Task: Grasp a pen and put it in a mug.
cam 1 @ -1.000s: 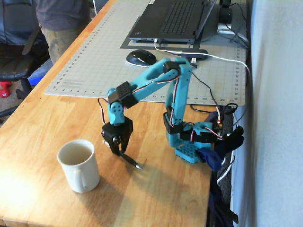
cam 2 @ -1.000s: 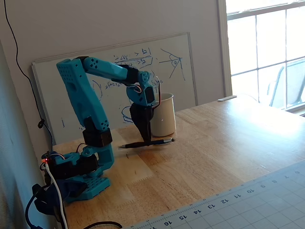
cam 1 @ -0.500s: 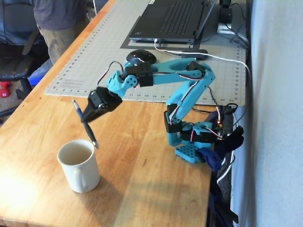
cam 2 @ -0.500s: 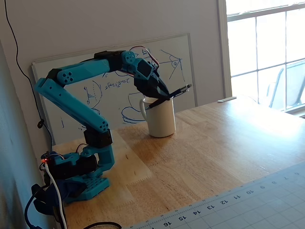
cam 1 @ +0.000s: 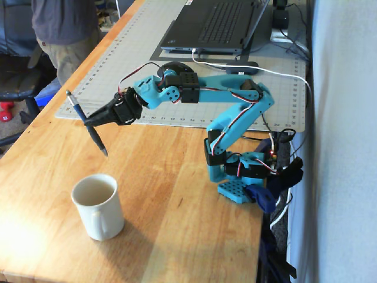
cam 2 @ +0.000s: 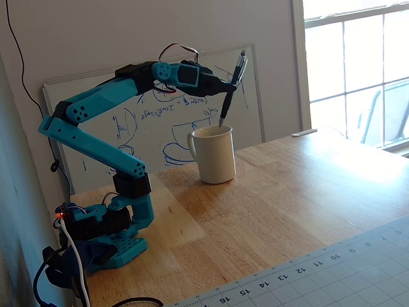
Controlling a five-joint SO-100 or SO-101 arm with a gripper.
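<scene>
The dark pen hangs steeply tilted in the air, its tip pointing down toward the table; in a fixed view the pen shows above the mug's opening. My gripper is shut on the pen's middle and shows as the gripper in the other fixed view too. The cream-white mug stands upright on the wooden table, handle toward the camera; it also shows as the mug with its handle to the left. The pen's tip is a little above the mug's rim and not inside it.
A grey cutting mat covers the far part of the table, with a laptop on it. A person stands at the table's far left corner. A whiteboard leans on the wall behind the mug. The table edge is beside the arm's base.
</scene>
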